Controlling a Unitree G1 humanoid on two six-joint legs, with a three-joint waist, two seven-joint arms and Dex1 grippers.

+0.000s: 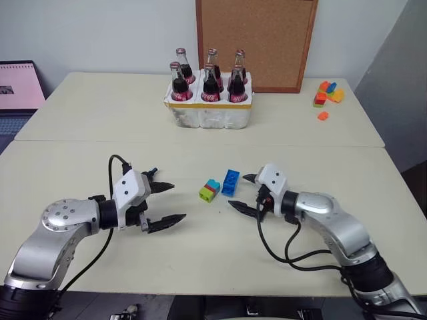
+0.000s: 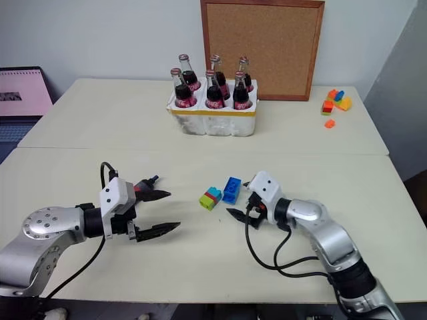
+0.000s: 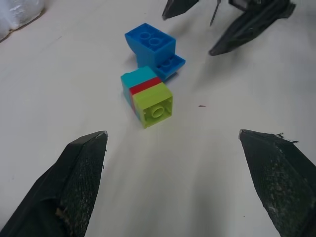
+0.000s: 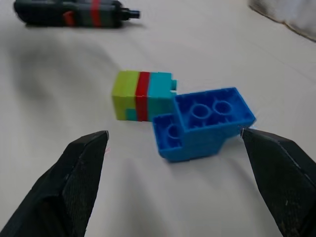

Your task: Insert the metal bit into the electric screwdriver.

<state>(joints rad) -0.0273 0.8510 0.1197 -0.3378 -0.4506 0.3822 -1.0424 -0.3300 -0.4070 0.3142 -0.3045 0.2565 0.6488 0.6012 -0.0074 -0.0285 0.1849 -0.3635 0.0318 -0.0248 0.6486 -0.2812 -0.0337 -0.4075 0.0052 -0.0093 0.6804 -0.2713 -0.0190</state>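
Both the left gripper (image 1: 167, 203) and the right gripper (image 1: 244, 193) hold fingers wide, empty, flanking the blue plastic brick (image 1: 230, 182) on the bench (image 1: 200, 253).

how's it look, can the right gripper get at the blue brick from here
Probably yes: the right gripper is open and faces the blue brick close by, nothing between them; the striped block lies on the brick's far side.

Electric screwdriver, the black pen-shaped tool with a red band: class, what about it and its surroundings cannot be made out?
- Black pen-shaped electric screwdriver with a red band: partly cut off by the right wrist view's edge. In the eye views, the open left gripper hides most of it.
- Small coloured toy blocks at the far table corner: too small to count in the eye views.
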